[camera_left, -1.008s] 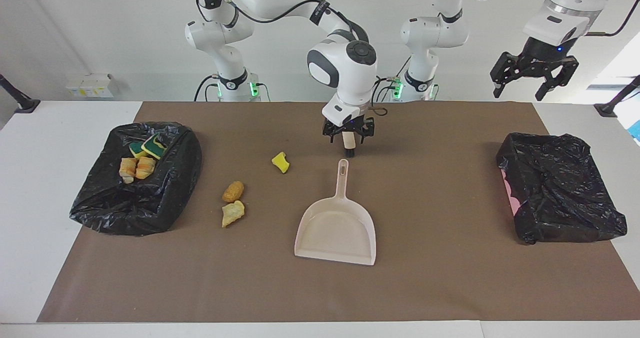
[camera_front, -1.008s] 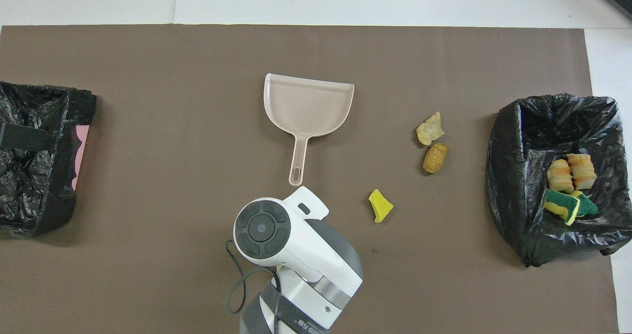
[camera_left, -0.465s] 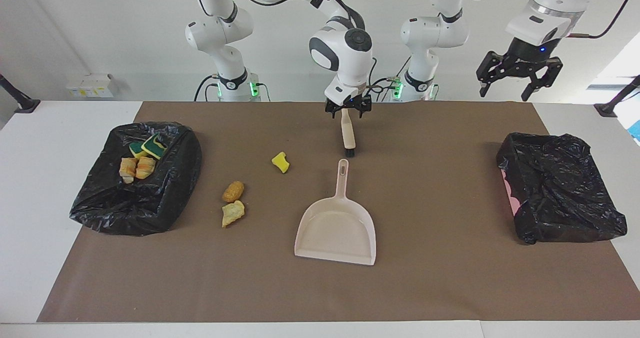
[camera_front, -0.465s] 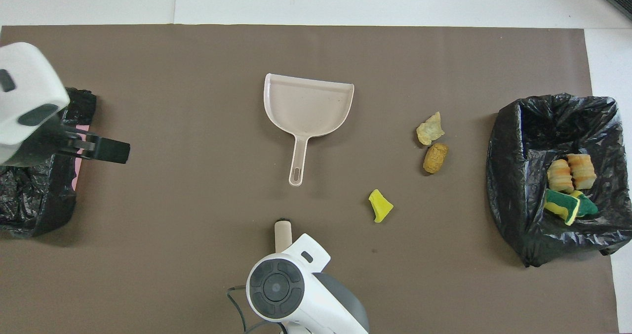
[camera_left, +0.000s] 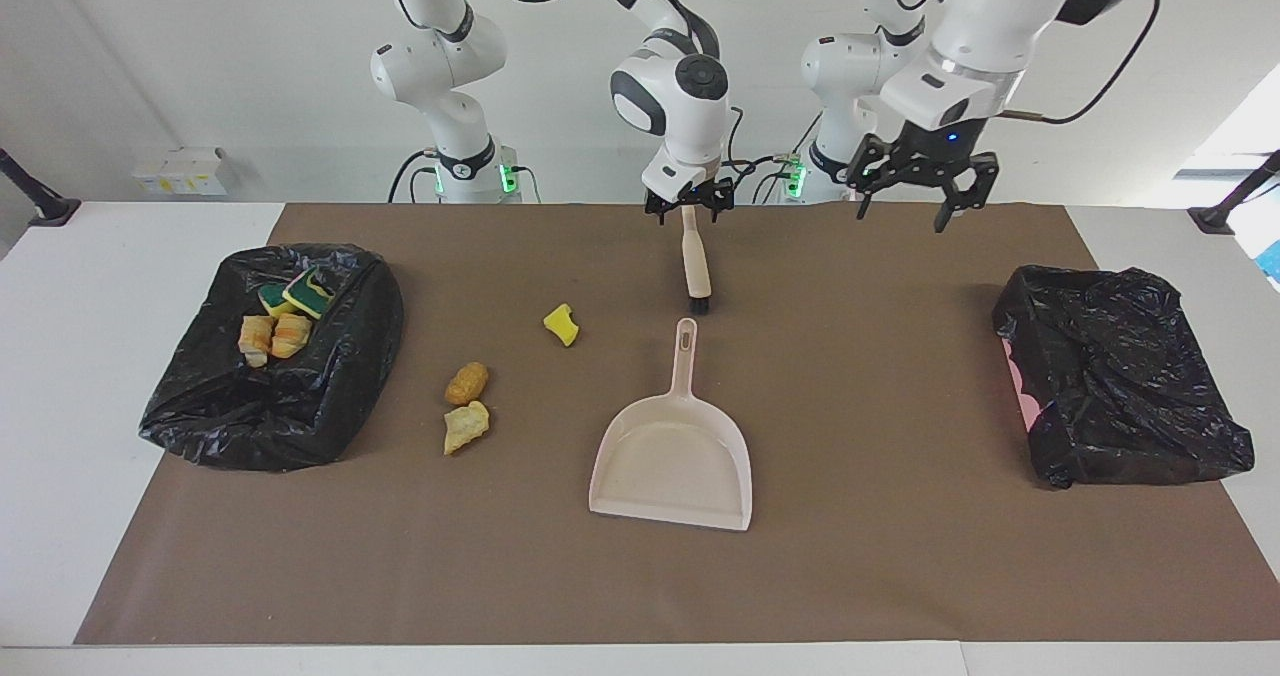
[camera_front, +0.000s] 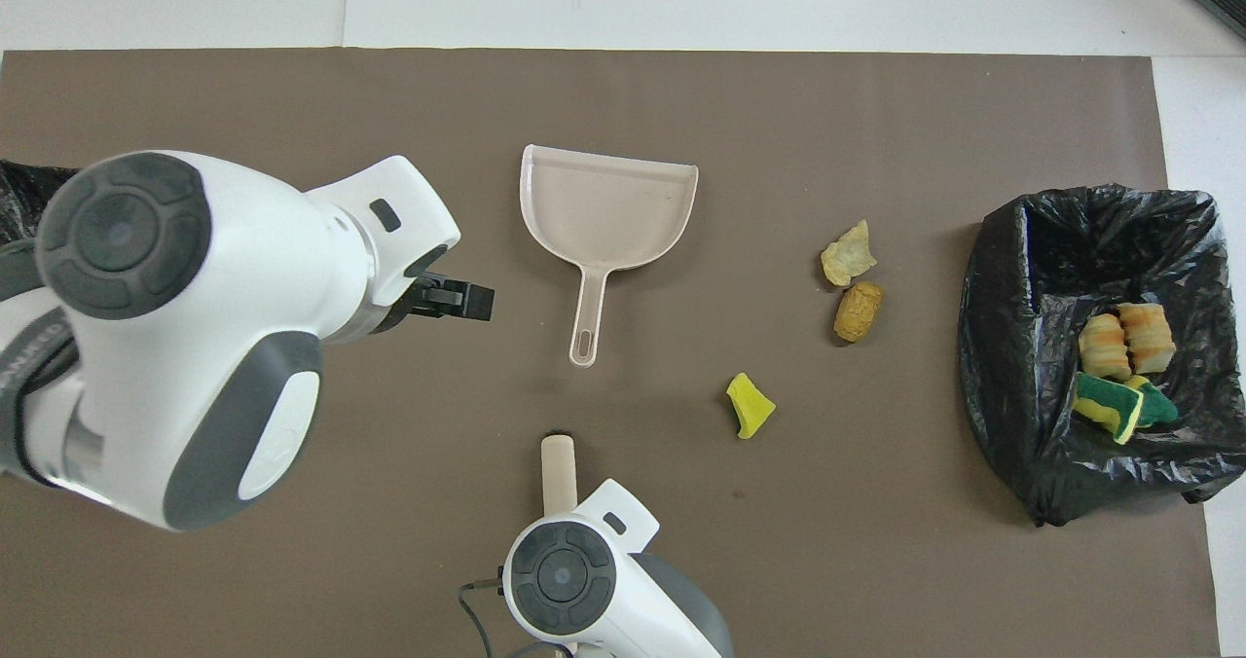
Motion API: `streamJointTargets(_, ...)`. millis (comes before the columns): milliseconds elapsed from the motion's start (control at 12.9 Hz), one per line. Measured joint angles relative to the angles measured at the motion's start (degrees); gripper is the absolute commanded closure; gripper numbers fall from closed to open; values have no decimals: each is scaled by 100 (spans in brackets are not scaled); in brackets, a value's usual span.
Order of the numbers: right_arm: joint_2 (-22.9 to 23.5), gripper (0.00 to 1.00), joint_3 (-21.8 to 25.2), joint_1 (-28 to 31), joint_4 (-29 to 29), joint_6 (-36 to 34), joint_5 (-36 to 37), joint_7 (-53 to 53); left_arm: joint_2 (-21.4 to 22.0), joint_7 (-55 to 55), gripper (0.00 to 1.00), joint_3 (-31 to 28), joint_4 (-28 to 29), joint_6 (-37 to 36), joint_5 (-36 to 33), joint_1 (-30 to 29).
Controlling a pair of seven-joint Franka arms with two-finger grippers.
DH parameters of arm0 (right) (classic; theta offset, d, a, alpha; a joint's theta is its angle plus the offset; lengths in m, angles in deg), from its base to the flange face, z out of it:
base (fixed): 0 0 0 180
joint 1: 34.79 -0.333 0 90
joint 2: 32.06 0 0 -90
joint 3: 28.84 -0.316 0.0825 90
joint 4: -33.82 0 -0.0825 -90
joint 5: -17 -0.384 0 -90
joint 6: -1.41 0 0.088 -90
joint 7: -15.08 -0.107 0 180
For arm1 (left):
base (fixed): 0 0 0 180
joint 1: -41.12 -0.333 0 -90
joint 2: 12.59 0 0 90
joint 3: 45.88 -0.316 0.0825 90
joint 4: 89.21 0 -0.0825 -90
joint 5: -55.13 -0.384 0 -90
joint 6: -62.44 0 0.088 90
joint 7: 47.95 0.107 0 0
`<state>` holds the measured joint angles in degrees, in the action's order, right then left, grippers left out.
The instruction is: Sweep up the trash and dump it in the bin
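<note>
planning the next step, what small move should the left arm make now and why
Probably lower the open left gripper toward the beige plastic dustpan's handle. The right gripper is at the top of the beige hand brush, the pan lies ungripped, and three scraps, such as the yellow sponge piece, remain on the mat.

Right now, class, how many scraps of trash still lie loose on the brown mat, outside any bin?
3: a yellow sponge piece nearest the robots, a tan lump, and a pale ragged scrap touching it, farther from the robots. None appear hidden.

White arms with grey joint caps, black cables, black claws, seemingly green-lit bases.
</note>
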<state>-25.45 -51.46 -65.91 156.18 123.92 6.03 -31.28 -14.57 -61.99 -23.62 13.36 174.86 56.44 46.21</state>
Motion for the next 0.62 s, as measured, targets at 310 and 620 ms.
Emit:
streamJointTargets(310, 97, 30, -1, -138, 79, 258, -46, 2, -1018, -1469, 0, 743, 66, 977, -1043, -10)
streamJointTargets(620, 163, 40, 0, -158, 80, 284, -48, 2, -1756, -2121, 0, 1046, 60, 1554, -1552, -9)
